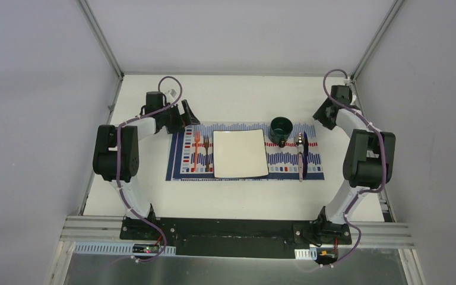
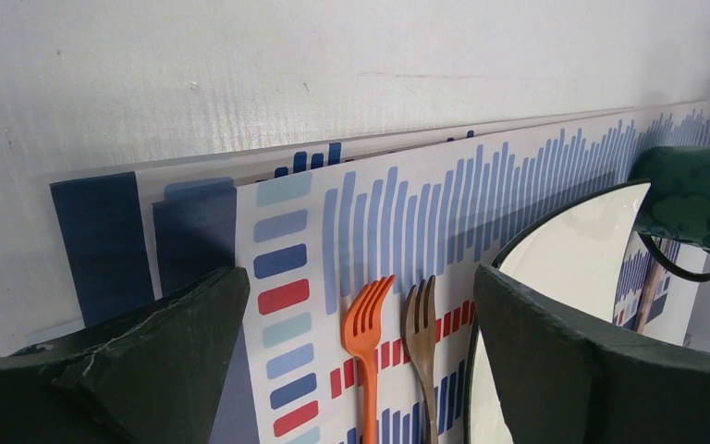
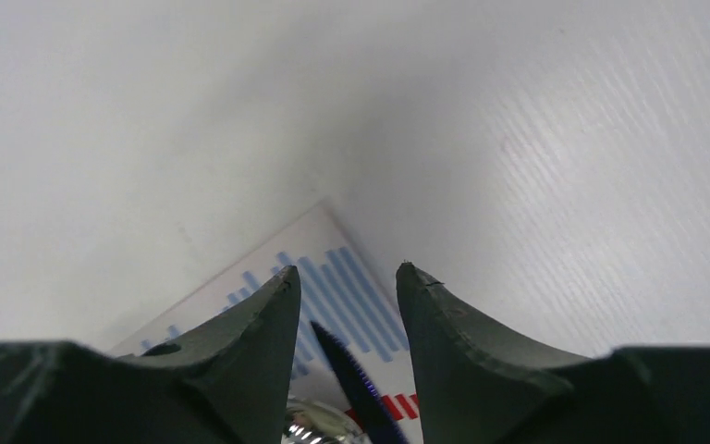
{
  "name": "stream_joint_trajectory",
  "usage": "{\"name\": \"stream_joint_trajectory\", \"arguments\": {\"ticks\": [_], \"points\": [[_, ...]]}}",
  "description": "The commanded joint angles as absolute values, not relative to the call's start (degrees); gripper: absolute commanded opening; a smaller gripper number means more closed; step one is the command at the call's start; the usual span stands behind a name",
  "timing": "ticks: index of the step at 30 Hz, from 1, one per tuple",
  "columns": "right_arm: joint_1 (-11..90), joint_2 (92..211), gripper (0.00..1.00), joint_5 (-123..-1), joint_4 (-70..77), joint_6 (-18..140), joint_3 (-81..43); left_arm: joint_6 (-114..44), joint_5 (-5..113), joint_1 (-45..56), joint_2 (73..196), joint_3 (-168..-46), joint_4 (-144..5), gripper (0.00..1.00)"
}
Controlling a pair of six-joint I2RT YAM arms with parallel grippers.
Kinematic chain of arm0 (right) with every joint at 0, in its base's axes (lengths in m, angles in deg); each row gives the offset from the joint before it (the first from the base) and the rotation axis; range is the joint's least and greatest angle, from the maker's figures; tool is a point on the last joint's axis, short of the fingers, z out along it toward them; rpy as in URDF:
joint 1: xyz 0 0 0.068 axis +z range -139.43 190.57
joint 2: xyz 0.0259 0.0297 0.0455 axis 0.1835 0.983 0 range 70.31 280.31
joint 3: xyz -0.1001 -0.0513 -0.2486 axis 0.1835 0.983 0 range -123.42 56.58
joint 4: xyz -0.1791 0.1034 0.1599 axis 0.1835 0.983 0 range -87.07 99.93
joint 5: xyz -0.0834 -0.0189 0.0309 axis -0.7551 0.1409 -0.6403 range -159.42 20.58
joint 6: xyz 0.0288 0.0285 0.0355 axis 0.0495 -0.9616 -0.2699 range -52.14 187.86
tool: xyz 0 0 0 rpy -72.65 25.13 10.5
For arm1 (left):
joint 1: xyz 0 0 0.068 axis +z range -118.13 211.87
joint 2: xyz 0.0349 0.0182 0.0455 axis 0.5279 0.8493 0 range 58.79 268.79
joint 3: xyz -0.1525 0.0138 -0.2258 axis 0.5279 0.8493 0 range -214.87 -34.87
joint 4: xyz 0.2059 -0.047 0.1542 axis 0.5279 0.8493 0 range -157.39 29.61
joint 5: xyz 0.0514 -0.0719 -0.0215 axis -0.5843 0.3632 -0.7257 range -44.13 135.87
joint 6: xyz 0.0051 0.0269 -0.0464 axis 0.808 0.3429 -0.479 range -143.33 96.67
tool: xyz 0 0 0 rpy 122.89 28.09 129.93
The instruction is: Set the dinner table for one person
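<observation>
Across the middle of the overhead view, the dinner table (image 1: pixel 154 196), a large plain white matte tabletop with aluminium frame edges, is carrying the whole setting, which looks close to complete. At frame centre, the blue-, red- and white-striped rectangular placemat (image 1: pixel 285 163) is lying flat, giving every piece a common base. The square white plate (image 1: pixel 240 153) is sitting in its middle. The orange plastic-looking fork (image 1: pixel 196 148) and the brown wood-coloured fork (image 1: pixel 206 149) are lying side by side just left of it, tines toward the top of the frame. The dark green mug (image 1: pixel 281 130) is standing just beside the plate's upper right corner, and slim cutlery (image 1: pixel 300 157) is lying near the mat's right edge.

Your left gripper (image 1: pixel 189 114) is hovering at the mat's upper left corner, jaws spread wide around nothing. Your right gripper (image 1: pixel 322 116) is hanging off the upper right corner, jaws parted. In its wrist view a blue serrated blade (image 3: pixel 356 384) is showing through the gap, untouched as far as I can tell.

Bare tabletop is lying open above and below the mat, while the grey side walls (image 1: pixel 35 89) are crowding both elbows.
</observation>
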State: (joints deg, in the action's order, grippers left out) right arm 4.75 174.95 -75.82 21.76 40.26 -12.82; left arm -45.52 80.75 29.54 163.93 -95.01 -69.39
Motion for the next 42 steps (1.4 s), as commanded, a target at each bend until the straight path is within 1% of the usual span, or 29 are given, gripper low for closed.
{"name": "stream_joint_trajectory", "arguments": {"ticks": [1,3,6,7,9,10,13,17,19,22,24,26,29,31,32,42], "points": [[9.19,167.81,0.47,-78.53,26.56,43.76,-19.50,-46.07,79.69,28.35,161.35,-92.69,-71.97,0.99],[12.26,164.70,0.46,-77.75,29.53,43.94,-18.76,-46.24,79.46,27.90,160.09,-92.13,-72.04,0.99],[20.31,158.80,0.37,-82.84,32.78,45.59,-14.34,-46.56,79.31,27.34,157.50,-91.10,-71.49,0.99],[22.21,156.82,0.31,-84.21,33.29,45.45,-11.82,-46.68,79.14,27.07,156.49,-90.43,-71.38,0.99],[24.24,151.71,0.07,-84.75,32.88,44.59,-6.37,-46.97,78.65,26.24,154.30,-88.96,-71.44,0.99],[24.90,149.77,0.00,-85.94,32.79,44.20,-3.60,-47.12,78.62,25.70,153.42,-88.23,-71.50,0.99],[25.42,145.15,0.00,-90.87,32.68,43.87,2.79,-47.46,78.15,23.62,151.04,-86.53,-71.50,0.99],[25.40,141.54,0.01,-93.68,32.62,42.63,5.78,-48.28,77.57,20.99,148.16,-85.20,-71.18,0.99],[25.43,142.86,0.10,-94.16,33.04,42.39,5.44,-48.50,77.27,19.67,146.78,-84.95,-70.66,0.99],[25.43,145.76,0.09,-93.27,33.24,41.91,5.33,-47.66,76.04,18.46,144.61,-85.48,-67.88,0.99],[25.47,146.24,0.10,-92.28,31.98,41.40,6.29,-47.22,75.59,18.42,142.96,-85.50,-66.83,0.99],[25.53,147.22,0.21,-91.86,31.43,41.18,6.90,-46.70,75.12,18.42,141.75,-85.69,-64.71,0.99],[25.58,147.82,0.24,-91.69,31.49,40.82,7.62,-46.06,74.71,18.42,140.62,-86.09,-63.26,0.99],[25.75,147.90,0.30,-91.99,31.54,40.31,8.19,-45.92,74.83,18.42,140.38,-86.47,-62.74,0.99],[25.87,147.98,0.32,-92.09,31.63,40.27,8.51,-45.83,74.94,18.42,140.43,-86.61,-62.54,0.99],[26.15,149.53,0.31,-93.00,32.44,39.57,8.92,-45.75,75.53,18.42,141.84,-87.69,-62.46,0.99]]}}
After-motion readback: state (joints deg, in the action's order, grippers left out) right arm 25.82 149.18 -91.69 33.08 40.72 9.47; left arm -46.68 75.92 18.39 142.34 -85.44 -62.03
